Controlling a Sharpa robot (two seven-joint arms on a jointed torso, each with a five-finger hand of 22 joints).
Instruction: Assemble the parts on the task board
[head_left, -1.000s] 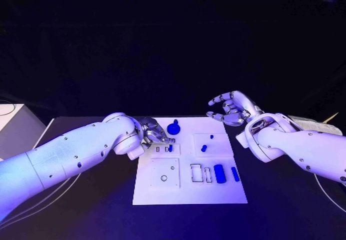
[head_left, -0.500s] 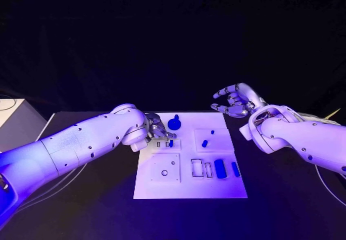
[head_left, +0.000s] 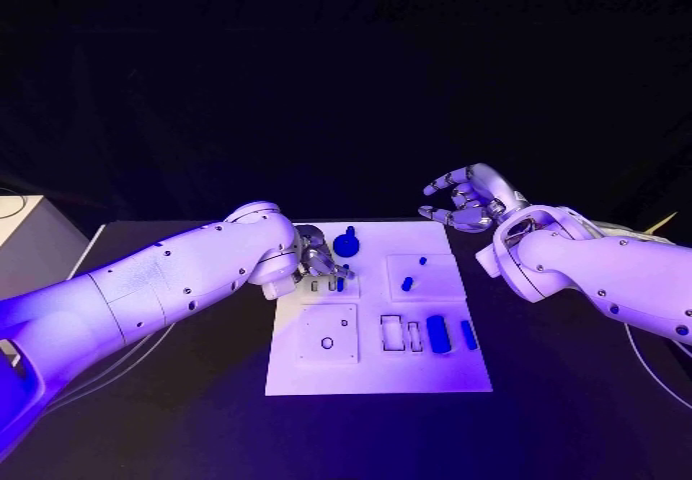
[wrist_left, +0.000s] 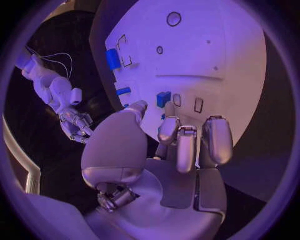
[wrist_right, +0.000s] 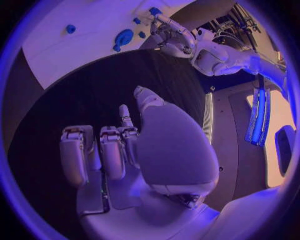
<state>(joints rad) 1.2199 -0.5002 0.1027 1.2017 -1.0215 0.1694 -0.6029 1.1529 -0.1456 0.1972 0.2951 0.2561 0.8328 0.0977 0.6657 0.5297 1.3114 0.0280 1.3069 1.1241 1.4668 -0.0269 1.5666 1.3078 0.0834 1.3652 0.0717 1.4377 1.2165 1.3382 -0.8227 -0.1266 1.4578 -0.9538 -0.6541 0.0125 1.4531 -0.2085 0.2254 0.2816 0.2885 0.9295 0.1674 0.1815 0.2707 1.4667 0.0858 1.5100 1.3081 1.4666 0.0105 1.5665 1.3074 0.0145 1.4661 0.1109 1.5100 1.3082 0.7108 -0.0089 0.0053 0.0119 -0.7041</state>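
The white task board (head_left: 378, 370) lies mid-table. My left hand (head_left: 320, 262) hovers low over the narrow slots at the board's far left, fingers bent down beside a small blue part (head_left: 340, 284) (wrist_left: 164, 98) standing there. Thumb and fingertips (wrist_left: 169, 127) are close to it; I cannot tell whether they grip it. A blue knob-shaped part (head_left: 346, 243) (wrist_right: 123, 37) stands just past that hand. Two small blue parts (head_left: 408, 284) sit in the far right panel, and two blue bars (head_left: 437, 333) lie by the near right slots. My right hand (head_left: 464, 200) (wrist_right: 125, 145) is raised beyond the board's far right corner, fingers apart, empty.
A white box (head_left: 18, 240) stands at the table's left edge with a thin cable running beside it. The black table (head_left: 173, 400) lies bare around the board. Near the board's near left is a square panel with a small round hole (head_left: 327, 343).
The whole picture has shifted, so the camera moved. The left hand stays at the far left slots. The right hand has stayed in place and holds the same open pose.
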